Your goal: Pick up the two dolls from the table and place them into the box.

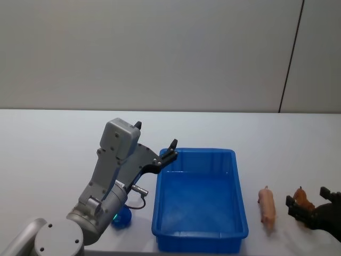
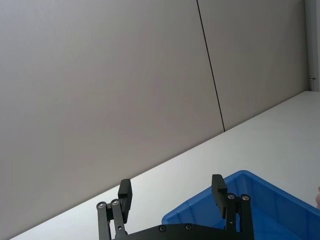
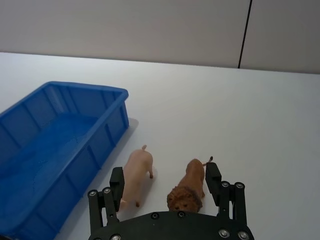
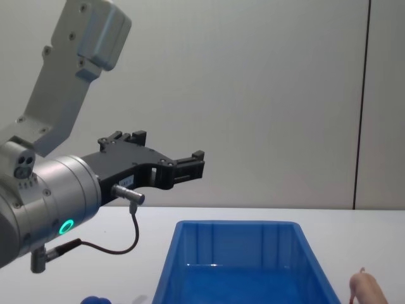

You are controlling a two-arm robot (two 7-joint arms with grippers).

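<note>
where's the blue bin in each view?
Head: large bright-blue rectangular plastic bin, lower centre.
Chest: bin, bottom centre.
Left wrist: bin corner just beyond the left gripper.
Right wrist: bin beside the pale pink pig figure.
Shared landmark: dark vertical wall seam.

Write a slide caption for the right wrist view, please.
Open right claw near a lion toy and a pink pig, beside the blue bin.

Left gripper [image 1: 155, 135] is up by the far left corner of the blue box [image 1: 242, 210], fingers spread. The blue doll [image 1: 122, 217] sits on the table [image 1: 48, 160] just left of the box, half hidden by that arm. The pink pig [image 1: 267, 205] lies right of the box, and the right gripper [image 1: 307, 196] straddles a brown toy [image 1: 301, 199] beside it.
</note>
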